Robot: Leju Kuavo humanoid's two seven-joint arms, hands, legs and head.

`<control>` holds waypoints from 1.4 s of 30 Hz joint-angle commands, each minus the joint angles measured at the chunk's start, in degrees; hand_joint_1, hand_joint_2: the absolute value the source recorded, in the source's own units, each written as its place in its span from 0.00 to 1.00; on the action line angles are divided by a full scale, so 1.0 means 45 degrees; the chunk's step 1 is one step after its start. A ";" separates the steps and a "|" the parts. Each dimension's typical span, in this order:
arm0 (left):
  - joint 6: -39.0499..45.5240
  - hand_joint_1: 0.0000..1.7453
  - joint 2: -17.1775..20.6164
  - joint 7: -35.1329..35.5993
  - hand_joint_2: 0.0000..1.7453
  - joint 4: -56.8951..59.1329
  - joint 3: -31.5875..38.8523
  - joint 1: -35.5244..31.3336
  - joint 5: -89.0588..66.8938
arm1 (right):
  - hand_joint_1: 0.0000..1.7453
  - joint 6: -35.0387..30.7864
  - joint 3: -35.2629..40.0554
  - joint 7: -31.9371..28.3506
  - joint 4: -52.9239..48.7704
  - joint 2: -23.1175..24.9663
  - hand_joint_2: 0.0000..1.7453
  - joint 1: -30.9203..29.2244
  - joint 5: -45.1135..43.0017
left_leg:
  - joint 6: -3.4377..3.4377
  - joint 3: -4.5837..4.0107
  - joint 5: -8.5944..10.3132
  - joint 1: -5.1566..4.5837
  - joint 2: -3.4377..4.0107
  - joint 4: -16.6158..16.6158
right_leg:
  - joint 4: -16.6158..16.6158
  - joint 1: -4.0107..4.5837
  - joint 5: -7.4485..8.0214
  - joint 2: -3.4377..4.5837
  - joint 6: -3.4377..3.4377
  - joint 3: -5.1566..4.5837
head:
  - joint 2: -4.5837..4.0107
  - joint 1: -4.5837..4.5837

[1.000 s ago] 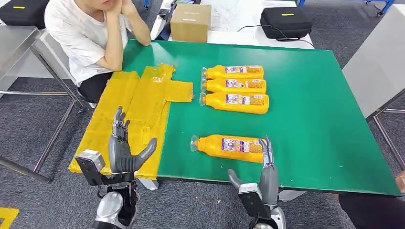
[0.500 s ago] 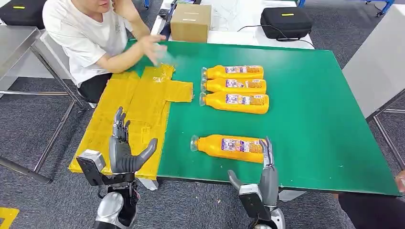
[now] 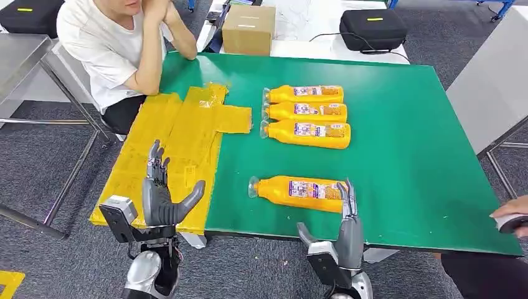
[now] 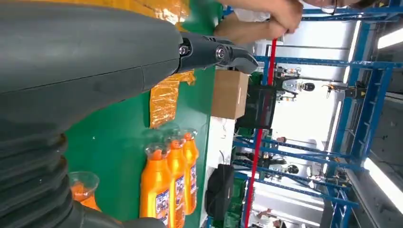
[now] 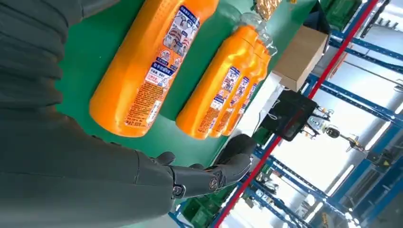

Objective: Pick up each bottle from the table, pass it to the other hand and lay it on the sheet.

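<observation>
Several orange bottles lie on their sides on the green table (image 3: 411,137). The nearest bottle (image 3: 297,192) (image 5: 152,66) rests close to the front edge, its clear cap pointing left. Three more bottles (image 3: 306,112) (image 4: 173,183) (image 5: 223,97) lie side by side further back. The yellow sheet (image 3: 174,152) (image 4: 166,95) covers the table's left part. My right hand (image 3: 347,227) (image 5: 95,161) is open, fingers straight, its tips beside the nearest bottle's base. My left hand (image 3: 160,194) (image 4: 85,71) is open above the sheet's front edge, holding nothing.
A person (image 3: 118,43) in a white shirt sits at the table's far left corner, hands by the face. A cardboard box (image 3: 248,29) and a black case (image 3: 372,28) stand behind the table. Another person's hand (image 3: 512,218) shows at the right edge.
The seated person waved a hand over the sheet, then drew it back to the face. A hand has come in at the right edge. My hands have barely moved.
</observation>
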 commanded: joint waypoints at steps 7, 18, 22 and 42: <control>-0.0452 0.00 0.0402 0.0550 1.00 0.0414 0.0002 -0.0544 -0.0004 | 0.00 0.2146 0.0173 0.4020 0.4237 -0.1976 1.00 -0.3657 0.4948 | -0.0006 0.0038 -0.0001 0.0002 0.0039 -0.0013 | -0.0025 0.0003 0.0019 0.0038 -0.0008 0.0033 | 0.0000 0.0000; -0.0692 0.00 0.0443 0.0797 1.00 0.0772 0.0001 -0.0925 -0.0154 | 0.00 0.3600 0.0673 0.5333 0.6469 -0.2112 1.00 -0.5896 0.5754 | 0.0008 0.0063 0.0002 -0.0016 0.0028 -0.0006 | -0.0009 -0.0015 0.0008 0.0024 -0.0004 0.0061 | 0.0000 0.0000; -0.0743 0.00 0.0455 0.0837 1.00 0.0811 -0.0006 -0.1015 -0.0179 | 0.00 0.4073 0.0905 0.5544 0.7345 -0.1893 1.00 -0.6524 0.5788 | 0.0005 0.0070 0.0000 -0.0013 0.0034 -0.0009 | -0.0009 -0.0012 0.0007 0.0031 -0.0008 0.0067 | 0.0000 0.0000; -0.0668 0.00 0.0454 0.1164 1.00 0.0925 0.0455 -0.1035 -0.0364 | 1.00 0.6979 0.2714 0.7128 1.0401 -0.1627 1.00 -0.8339 0.6477 | 0.0002 0.0096 0.0008 -0.0006 0.0037 -0.0016 | -0.0022 -0.0004 0.0015 0.0025 -0.0011 0.0085 | 0.0000 -0.0005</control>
